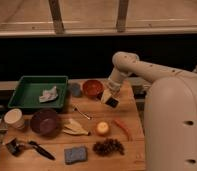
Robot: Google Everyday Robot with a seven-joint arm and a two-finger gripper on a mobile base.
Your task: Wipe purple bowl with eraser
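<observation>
The purple bowl (pixel 45 122) sits at the table's left, in front of the green tray. My gripper (pixel 110 98) hangs over the table's back middle, just right of the orange-red bowl (pixel 92 88). It is shut and empty, its black tip a little above the tabletop. The gripper is well to the right of the purple bowl and farther back.
A green tray (pixel 22 102) with a crumpled cloth stands at the back left. Also on the table are a cream cup (pixel 13 119), a black-handled brush (pixel 36 149), a blue-grey sponge (pixel 75 154), a spoon (pixel 82 113), an orange fruit (pixel 102 128), a red pepper (pixel 123 129) and a dark cluster (pixel 108 147).
</observation>
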